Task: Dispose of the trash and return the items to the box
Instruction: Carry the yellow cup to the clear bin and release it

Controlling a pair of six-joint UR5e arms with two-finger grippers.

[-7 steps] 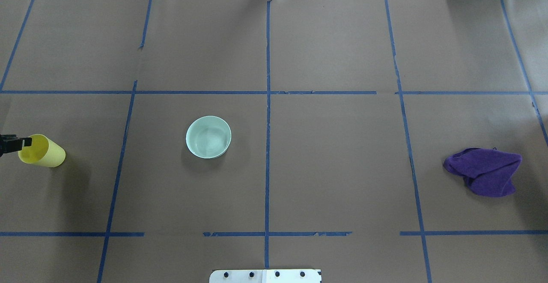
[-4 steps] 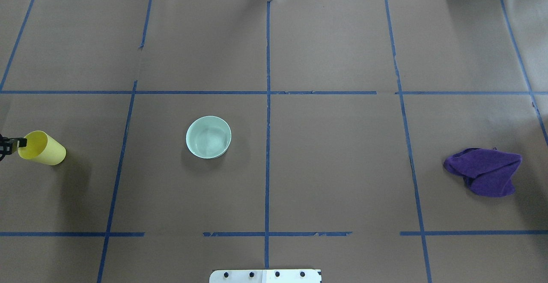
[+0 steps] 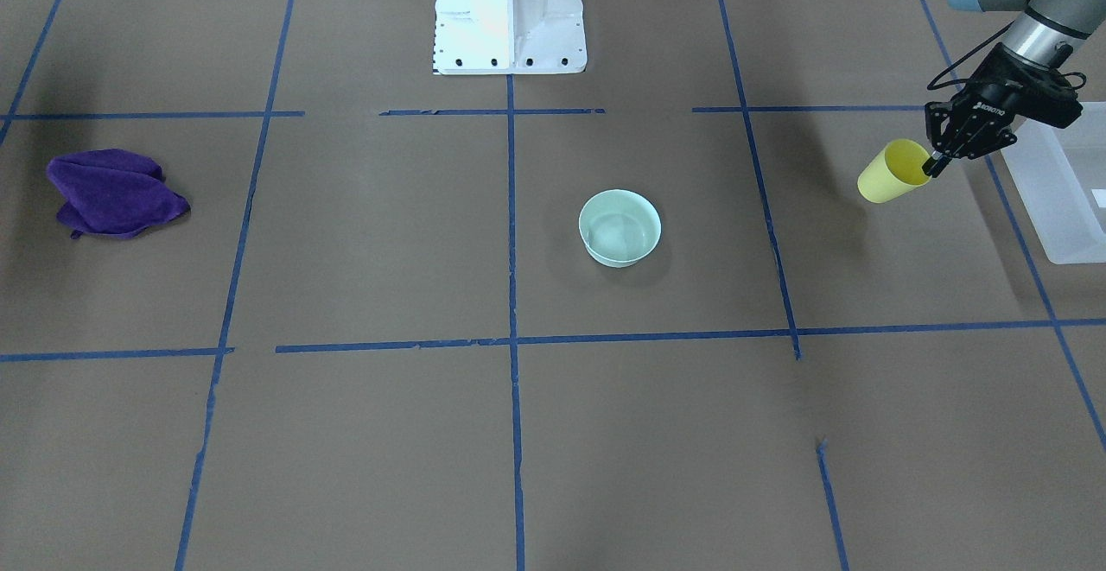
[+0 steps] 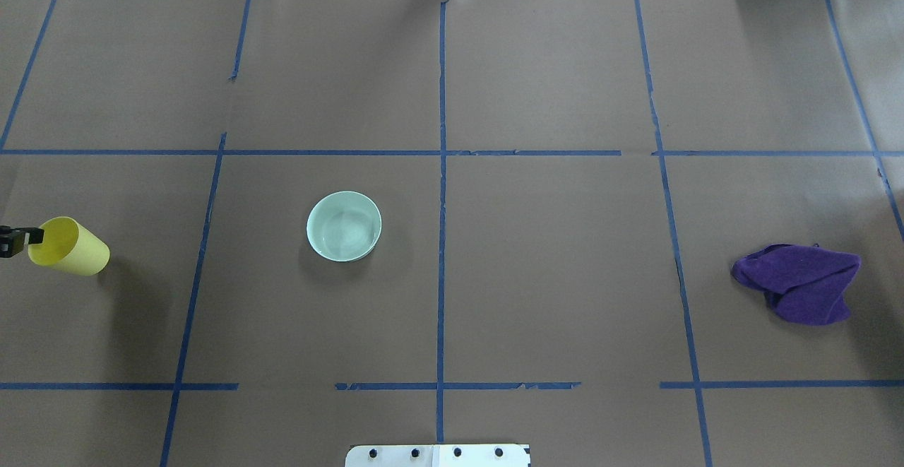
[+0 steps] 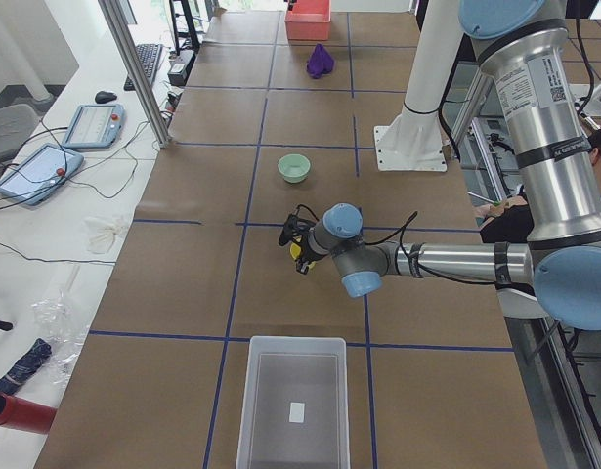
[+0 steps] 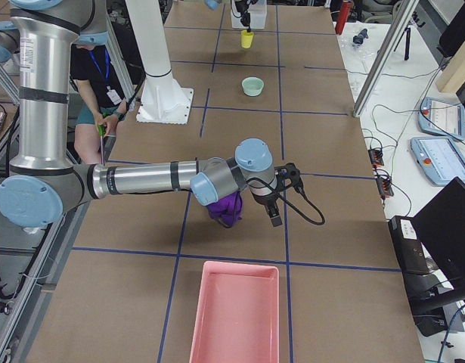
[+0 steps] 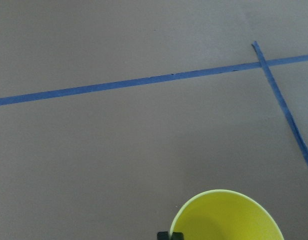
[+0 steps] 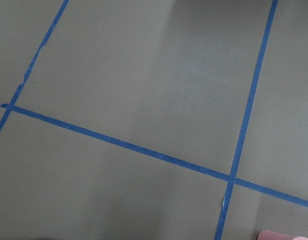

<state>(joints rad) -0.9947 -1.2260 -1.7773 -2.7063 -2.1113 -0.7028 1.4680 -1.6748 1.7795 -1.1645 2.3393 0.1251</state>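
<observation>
while the left gripper (image 3: 937,161) sits out near the left end of the table (image 3: 553,433), we can see its fingers pinched tight on the rim of the yellow cup (image 3: 890,175), and nothing else is in its grip. the wrist view shows one black fingertip (image 7: 170,235) right at the lip of the cup's mouth. the cup is tilted, mouth toward the gripper and base pointing back at the middle of the table, and it looks lifted off the brown paper, since its shadow falls apart from it. it's near the frosted white box (image 3: 1063,199) but not in or over it; the box sits on the table's end just past the gripper, small white label showing. the mint bowl (image 3: 619,227) stands upright near the table's middle, well apart from the cup. at the far end, the right gripper (image 6: 276,219) hangs just beside the crumpled purple cloth (image 6: 228,208), with the pink tray (image 6: 236,318) near it. that one's fingers are wide open.
</observation>
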